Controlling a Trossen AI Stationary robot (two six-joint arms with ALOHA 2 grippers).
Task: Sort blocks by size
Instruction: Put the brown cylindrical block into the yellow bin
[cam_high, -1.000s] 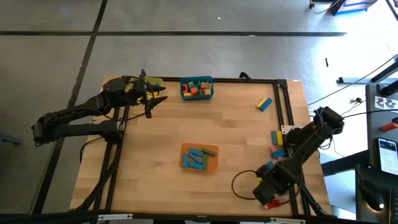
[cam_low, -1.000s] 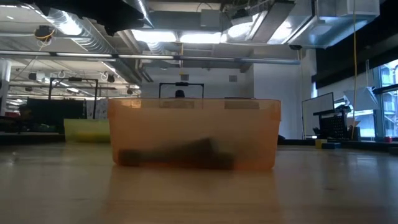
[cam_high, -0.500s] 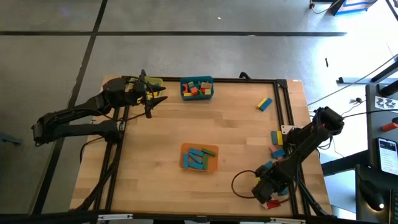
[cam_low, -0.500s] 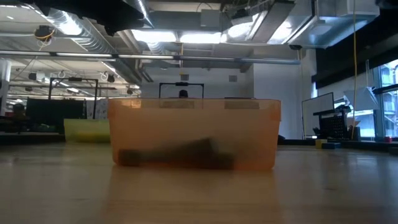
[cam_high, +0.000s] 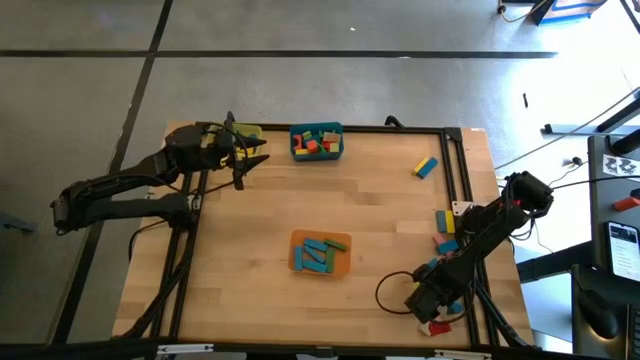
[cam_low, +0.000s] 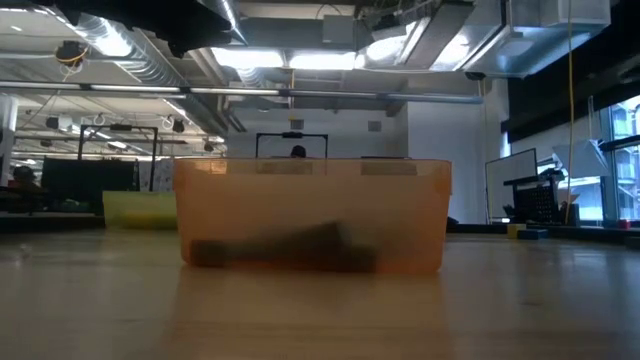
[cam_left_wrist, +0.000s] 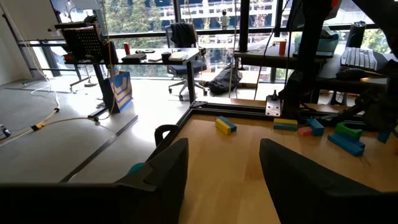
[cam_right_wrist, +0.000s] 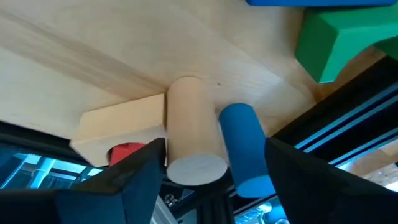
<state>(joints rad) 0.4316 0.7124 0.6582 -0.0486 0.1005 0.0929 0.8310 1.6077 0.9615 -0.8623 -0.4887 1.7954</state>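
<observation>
The right hand (cam_high: 432, 303) hangs low over the near right corner of the wooden worktop (cam_high: 380, 230), its fingers (cam_right_wrist: 140, 180) spread apart and straddling an unpainted wooden cylinder (cam_right_wrist: 191, 140) and a blue cylinder (cam_right_wrist: 244, 149) that lie side by side, touching; neither is gripped. A plain rectangular block (cam_right_wrist: 121, 121) rests against the wooden cylinder, with a small red piece (cam_right_wrist: 126, 151) just beside it, and a green block (cam_right_wrist: 339, 40) sits near the black edge frame. More blocks (cam_high: 444, 232) lie scattered along the right edge, and a yellow-and-blue pair (cam_high: 426, 166) sits near the far right corner. An orange bin (cam_high: 321, 254) in the middle of the worktop holds mostly blue and green blocks; a teal bin (cam_high: 317, 142) at the far edge holds mixed colours, with a yellow bin (cam_high: 246, 133) near the far left corner. The left hand (cam_high: 255, 156) waits beside that yellow bin, its fingers (cam_left_wrist: 165, 171) apart and empty.
</observation>
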